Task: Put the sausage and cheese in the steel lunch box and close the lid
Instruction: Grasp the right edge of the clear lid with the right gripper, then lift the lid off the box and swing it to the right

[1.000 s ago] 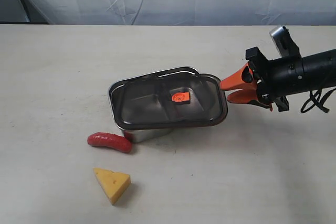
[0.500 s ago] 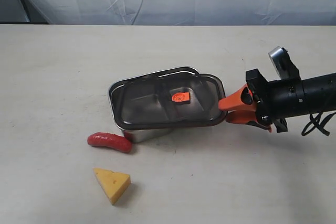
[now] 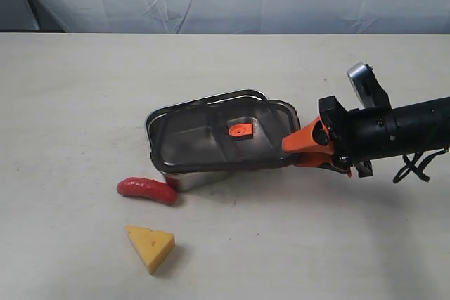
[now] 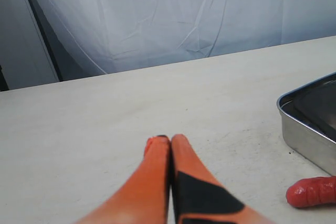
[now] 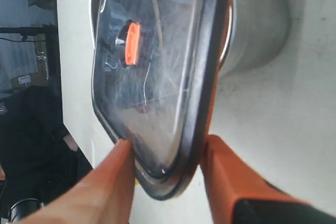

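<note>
Two items lie nearest on the table (image 3: 330,244): the cheese (image 3: 150,246), then the sausage (image 3: 146,190) just beside the steel lunch box (image 3: 190,182). The lid (image 3: 204,138) rests askew on top, blocking loading. The right gripper (image 3: 288,151) straddles the lid's edge, evidently for removal; clamping cannot be confirmed. The left gripper (image 4: 169,141) waits aside, pressed shut and empty.

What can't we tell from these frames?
- right gripper on the lid: fingers sit either side of the rim in the right wrist view, contact unclear; too small in the exterior view.
- steel lunch box interior: dimmed by the smoky lid, exterior view.
- sausage: cut by the frame edge, left wrist view.
- left gripper: outside the exterior view.
</note>
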